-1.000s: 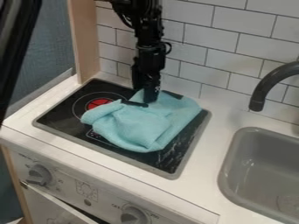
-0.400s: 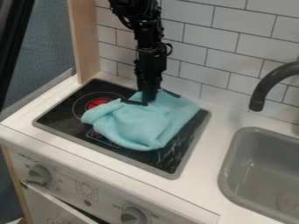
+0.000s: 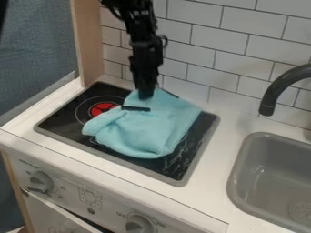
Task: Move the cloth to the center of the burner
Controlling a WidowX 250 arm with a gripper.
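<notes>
Pincer [image 3: 146,96] pointing down at the back of the hob [image 3: 61,120], in the camera view, its tip meeting the cloth [image 3: 144,134] at the raised back edge. It stands narrow; whether it has the cloth pinched, I cannot tell. Blue cloth bunches up around the tip; from there most of it lies in front of the pincer, on the side toward the camera, and spreads to both left and right.

It lies on the black hob, loose and wrinkled, covering much of the middle and right, with its left end folded over close by the red mark [image 3: 103,108]. That mark is uncovered. A short dark strip [image 3: 135,108] shows by the cloth's upper left part, just in front of the tip; what it is I cannot tell.

The arm [image 3: 144,43] comes in from the top edge, before the tiles [image 3: 200,41]. To the right of the hob, past a stretch of white counter [image 3: 209,166], are the gray sink [image 3: 233,182] and the dark faucet [image 3: 276,85]. Two knobs [image 3: 41,181] sit on the front panel below.
</notes>
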